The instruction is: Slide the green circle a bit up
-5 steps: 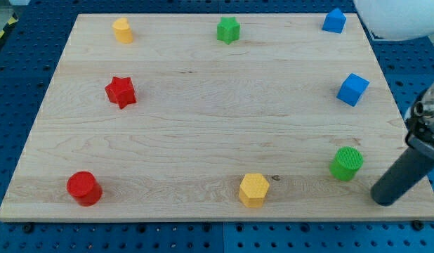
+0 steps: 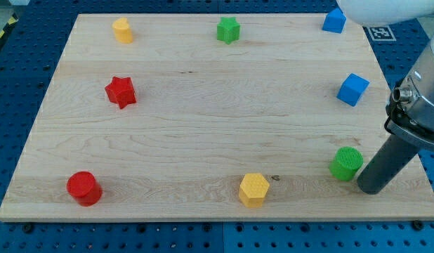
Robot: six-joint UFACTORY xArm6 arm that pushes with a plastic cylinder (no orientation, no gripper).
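The green circle (image 2: 345, 163) is a short green cylinder standing near the lower right of the wooden board (image 2: 203, 133). My tip (image 2: 371, 188) is the lower end of a dark rod, resting on the board just to the right of and slightly below the green circle, very close to it. I cannot tell whether they touch.
A blue cube (image 2: 352, 89) sits above the green circle, and a blue block (image 2: 334, 20) at the top right. A yellow hexagon (image 2: 253, 189) is at the bottom middle. A red cylinder (image 2: 84, 187), red star (image 2: 121, 91), yellow block (image 2: 122, 30) and green star (image 2: 228, 29) lie further off.
My tip has moved left and slightly up, closing in on the green circle. The blocks have not moved.
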